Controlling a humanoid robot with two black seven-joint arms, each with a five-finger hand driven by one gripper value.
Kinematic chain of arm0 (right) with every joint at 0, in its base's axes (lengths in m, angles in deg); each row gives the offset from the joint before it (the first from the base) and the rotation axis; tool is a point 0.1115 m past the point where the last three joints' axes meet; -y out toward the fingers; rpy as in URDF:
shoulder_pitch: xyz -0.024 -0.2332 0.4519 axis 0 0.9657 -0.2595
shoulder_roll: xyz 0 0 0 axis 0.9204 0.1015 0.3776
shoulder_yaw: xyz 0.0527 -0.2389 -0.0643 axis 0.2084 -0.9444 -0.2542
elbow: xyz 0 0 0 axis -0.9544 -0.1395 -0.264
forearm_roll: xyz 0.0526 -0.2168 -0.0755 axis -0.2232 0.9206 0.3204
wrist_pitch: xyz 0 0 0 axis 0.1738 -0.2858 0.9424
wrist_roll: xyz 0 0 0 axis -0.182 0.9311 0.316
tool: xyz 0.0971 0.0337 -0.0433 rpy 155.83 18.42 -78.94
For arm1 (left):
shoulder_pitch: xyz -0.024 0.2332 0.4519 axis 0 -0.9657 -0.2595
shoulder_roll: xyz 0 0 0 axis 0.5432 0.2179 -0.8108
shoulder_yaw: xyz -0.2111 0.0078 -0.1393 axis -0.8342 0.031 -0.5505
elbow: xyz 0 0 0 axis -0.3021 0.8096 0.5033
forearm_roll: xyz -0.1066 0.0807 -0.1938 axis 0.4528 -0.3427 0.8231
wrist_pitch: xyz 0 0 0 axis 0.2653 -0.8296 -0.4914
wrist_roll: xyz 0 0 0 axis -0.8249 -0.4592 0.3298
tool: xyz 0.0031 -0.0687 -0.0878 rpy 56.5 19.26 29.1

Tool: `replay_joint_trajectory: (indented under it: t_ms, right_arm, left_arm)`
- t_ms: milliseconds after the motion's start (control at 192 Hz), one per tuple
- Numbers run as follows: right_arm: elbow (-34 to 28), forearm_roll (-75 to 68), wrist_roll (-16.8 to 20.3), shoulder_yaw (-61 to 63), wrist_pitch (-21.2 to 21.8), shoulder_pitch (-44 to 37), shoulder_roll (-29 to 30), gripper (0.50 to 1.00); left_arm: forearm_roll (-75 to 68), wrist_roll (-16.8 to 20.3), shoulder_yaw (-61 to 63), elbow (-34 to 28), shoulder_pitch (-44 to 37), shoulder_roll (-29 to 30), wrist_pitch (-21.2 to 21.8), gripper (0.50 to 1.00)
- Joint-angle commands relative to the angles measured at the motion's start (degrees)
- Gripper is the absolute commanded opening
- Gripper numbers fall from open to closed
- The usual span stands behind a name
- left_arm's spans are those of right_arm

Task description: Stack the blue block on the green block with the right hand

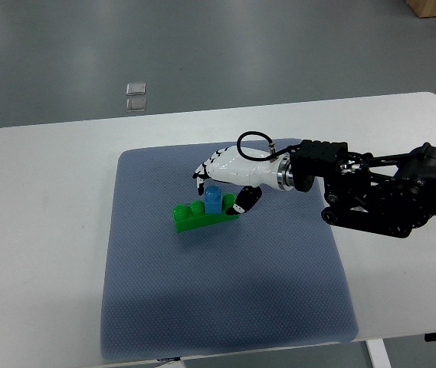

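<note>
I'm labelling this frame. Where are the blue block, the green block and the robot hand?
blue block [213, 200]: top view, its front face.
green block [191, 219]: top view, left part of its front side.
right robot hand [229, 173]: top view, white back of the hand.

The grey mat [225, 291] lies bare across its whole lower half and its left side, giving open room there. Near the frame's centre, the green block [198, 217] with the blue block [213, 201] on it blocks the way, and the right hand [229, 182] crowds it from above and right. The white table [41, 230] is open at left.
</note>
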State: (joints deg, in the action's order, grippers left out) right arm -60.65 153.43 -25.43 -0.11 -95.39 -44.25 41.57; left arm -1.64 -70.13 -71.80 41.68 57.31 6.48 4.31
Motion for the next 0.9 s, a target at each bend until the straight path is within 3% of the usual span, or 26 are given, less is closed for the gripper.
replay_joint_trajectory:
  t_ms: [0,214,521,896]
  right_arm:
    - [-0.1,-2.4,0.0,1.3,0.4,-0.2,0.1,0.874]
    - [-0.2,-12.1,0.0,4.7,3.4,-0.1,-0.4,0.889]
    - [1.7,-30.1,0.2,17.5,20.2,3.6,-4.2,0.889]
    - [11.9,-49.4,0.2,28.7,20.7,13.1,-0.5,0.887]
  left_arm:
    - [0.0,0.0,0.0,0.0,0.1,0.0,0.0,1.000]
    - [0.0,0.0,0.0,0.1,0.0,0.0,0.0,1.000]
    - [0.0,0.0,0.0,0.0,0.0,0.0,0.0,1.000]
    - [0.0,0.0,0.0,0.1,0.1,0.0,0.0,1.000]
